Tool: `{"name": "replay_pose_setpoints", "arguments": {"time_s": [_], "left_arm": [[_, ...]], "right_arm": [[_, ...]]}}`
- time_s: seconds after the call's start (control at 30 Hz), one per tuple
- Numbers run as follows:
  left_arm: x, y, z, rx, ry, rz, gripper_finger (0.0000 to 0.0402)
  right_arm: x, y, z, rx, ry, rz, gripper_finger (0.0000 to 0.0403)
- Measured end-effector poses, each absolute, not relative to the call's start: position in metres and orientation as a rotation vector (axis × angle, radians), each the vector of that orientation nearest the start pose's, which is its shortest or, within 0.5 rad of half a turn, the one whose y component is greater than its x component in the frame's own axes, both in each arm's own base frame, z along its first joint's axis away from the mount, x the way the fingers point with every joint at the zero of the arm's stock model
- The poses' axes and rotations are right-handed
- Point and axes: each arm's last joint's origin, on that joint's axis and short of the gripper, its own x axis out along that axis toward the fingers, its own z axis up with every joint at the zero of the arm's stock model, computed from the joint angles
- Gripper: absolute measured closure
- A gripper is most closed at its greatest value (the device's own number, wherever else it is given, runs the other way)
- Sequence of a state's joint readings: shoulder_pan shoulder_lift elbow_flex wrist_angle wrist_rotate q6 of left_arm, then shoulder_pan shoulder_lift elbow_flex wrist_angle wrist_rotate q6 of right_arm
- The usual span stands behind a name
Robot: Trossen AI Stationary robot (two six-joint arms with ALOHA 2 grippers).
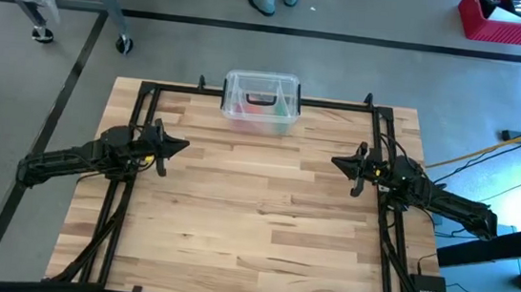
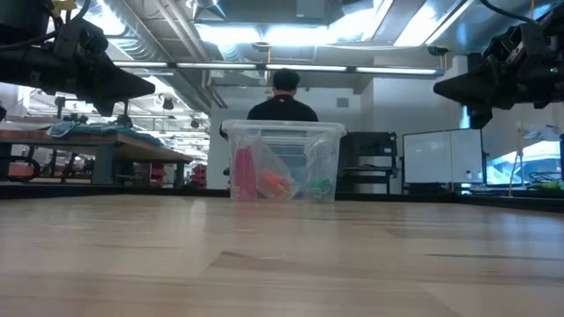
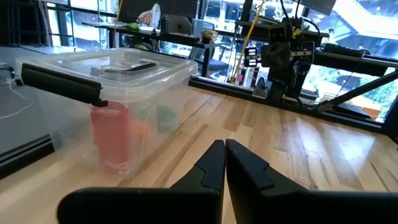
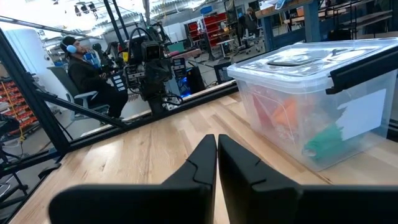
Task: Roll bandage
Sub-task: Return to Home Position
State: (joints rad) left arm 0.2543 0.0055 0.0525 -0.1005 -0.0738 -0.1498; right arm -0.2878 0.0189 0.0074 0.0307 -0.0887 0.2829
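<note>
- The green bandage [image 4: 323, 142] lay in the closed clear bin [image 1: 261, 100] at the table's [image 1: 233, 230] far edge.
- Left gripper [image 1: 176, 144] and right gripper [image 1: 340, 161] hung shut, well apart from it.
- I feared only a careless swing pushing the bin off.

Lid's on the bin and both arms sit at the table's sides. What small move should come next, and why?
Probably only a last small retreat to rest, with no new reach. The clear bin is shut, with the green bandage inside it. The left gripper and right gripper are both shut, empty, raised above the table and well apart from the bin.
</note>
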Motion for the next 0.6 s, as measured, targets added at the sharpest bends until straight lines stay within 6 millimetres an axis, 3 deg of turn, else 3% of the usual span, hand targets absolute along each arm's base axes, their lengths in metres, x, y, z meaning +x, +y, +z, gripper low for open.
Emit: {"name": "replay_pose_setpoints", "arguments": {"time_s": [0.6], "left_arm": [[0.0908, 0.0258, 0.1711, -0.153, 0.030, 0.331, 0.0397]], "right_arm": [[0.0950, -0.0254, 0.1674, 0.279, -0.045, -0.195, 0.0382]]}}
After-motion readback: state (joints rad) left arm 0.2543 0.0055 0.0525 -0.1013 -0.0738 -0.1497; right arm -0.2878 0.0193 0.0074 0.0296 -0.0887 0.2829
